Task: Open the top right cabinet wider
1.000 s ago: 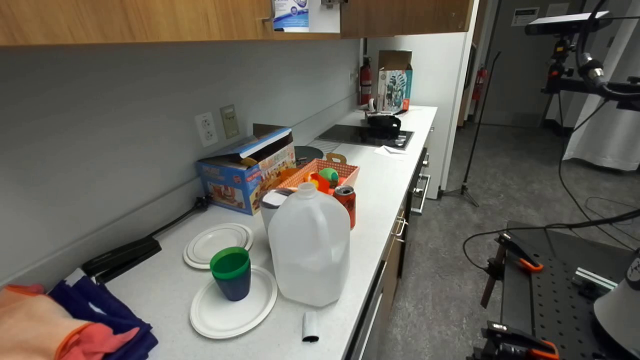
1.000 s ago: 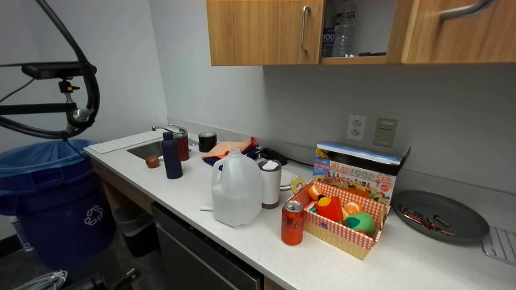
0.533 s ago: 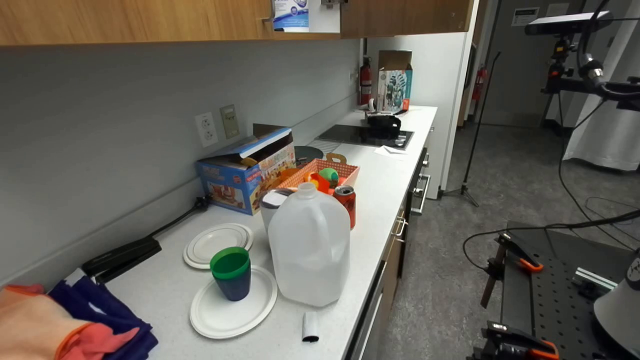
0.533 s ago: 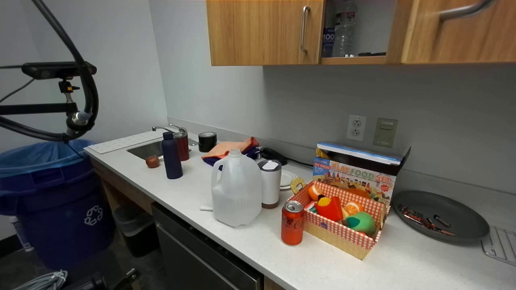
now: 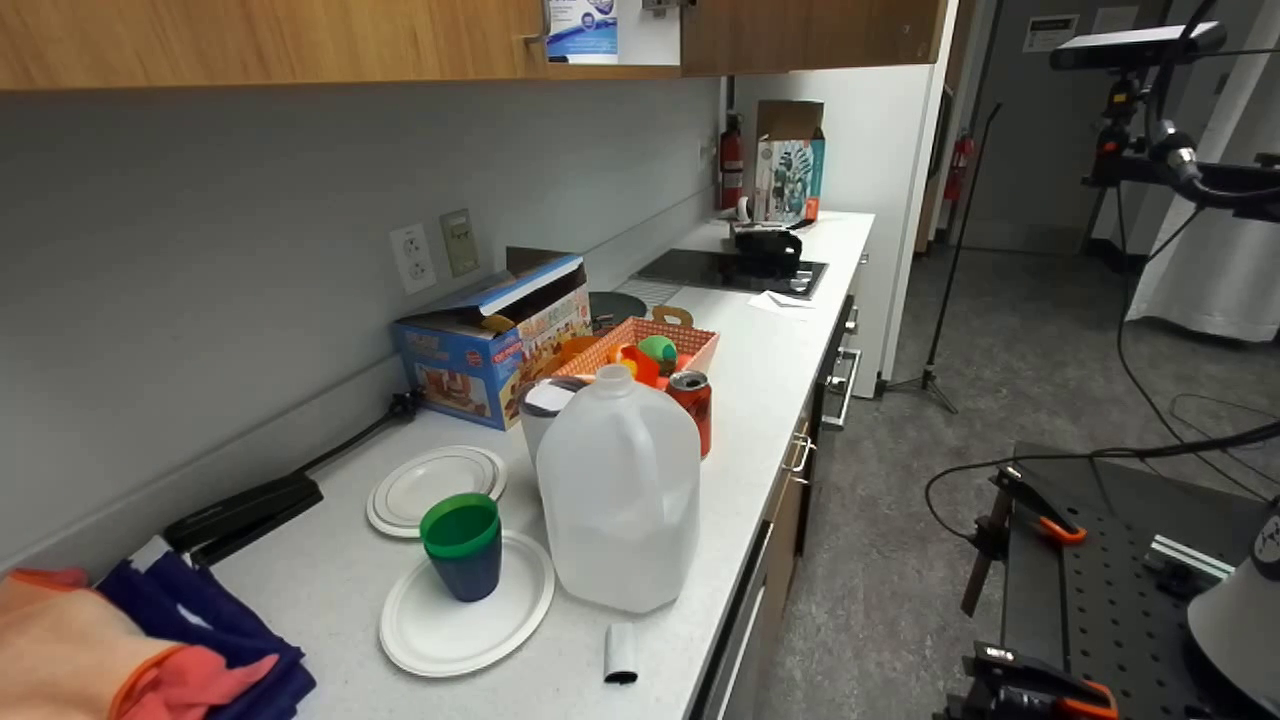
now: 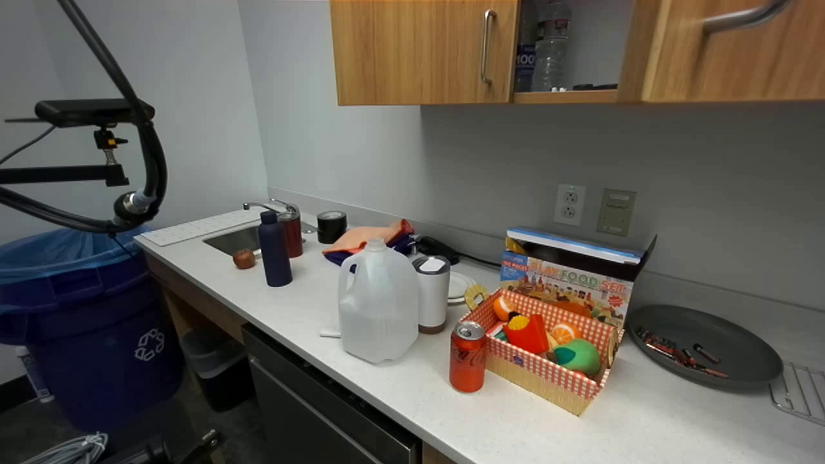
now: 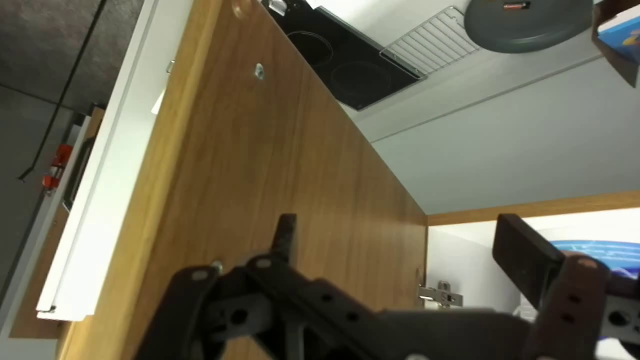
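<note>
Wrist view: claw (image 7: 400, 230) is spread wide, holding nothing; cabinet door (image 7: 310, 165) is part open, inner face showing, hinge (image 7: 441, 296) to the right, free edge to the left. Step in hand looks like pushing it further round from inside. I'd press with the outer side of the door-side finger (image 7: 286, 235), near the screws (image 7: 259, 71) by the free edge for leverage, and follow the hinge arc slowly, not shove straight; keep the opposite finger off the blue-and-white box (image 7: 610, 254). Can't tell if the finger touches wood. In an exterior view, door (image 5: 810, 35) is up top, swung out beyond the opening; box label (image 5: 583, 30) too small to read. Claw out of frame in both exterior views. In an exterior view, door (image 6: 741, 64) is top right, handle (image 6: 747, 18) showing; carton (image 6: 573, 280) on the table (image 6: 548, 438) reads "PLAY FOOD SET", pack (image 6: 525, 71) by the bottle (image 6: 551, 51) reads "100", bin (image 6: 90, 341) has a recycling mark. Script on the red can (image 6: 467, 357): not legible.
</note>
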Controlling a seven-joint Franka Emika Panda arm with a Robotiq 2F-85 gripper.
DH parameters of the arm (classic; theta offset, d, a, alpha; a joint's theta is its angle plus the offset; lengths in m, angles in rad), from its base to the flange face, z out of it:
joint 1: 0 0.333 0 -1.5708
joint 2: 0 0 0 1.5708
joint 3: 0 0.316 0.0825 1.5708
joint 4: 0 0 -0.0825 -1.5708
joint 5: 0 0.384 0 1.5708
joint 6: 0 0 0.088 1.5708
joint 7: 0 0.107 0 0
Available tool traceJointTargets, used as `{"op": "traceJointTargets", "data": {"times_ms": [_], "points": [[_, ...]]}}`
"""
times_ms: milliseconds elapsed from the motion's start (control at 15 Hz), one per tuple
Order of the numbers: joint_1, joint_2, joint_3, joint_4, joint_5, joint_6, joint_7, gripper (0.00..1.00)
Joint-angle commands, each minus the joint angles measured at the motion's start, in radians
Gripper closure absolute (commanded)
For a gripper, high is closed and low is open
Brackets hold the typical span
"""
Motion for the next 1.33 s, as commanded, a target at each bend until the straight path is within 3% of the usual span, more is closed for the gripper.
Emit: {"op": "traceJointTargets", "data": {"times_ms": [0,733,1267], "points": [[-0.034,0.109,-0.03,0.066,-0.091,0.028,0.105,0.0],[0.007,0.263,-0.179,0.213,-0.381,-0.024,0.391,0.0],[0.066,0.317,-0.235,0.277,-0.543,-0.132,0.606,0.0]]}}
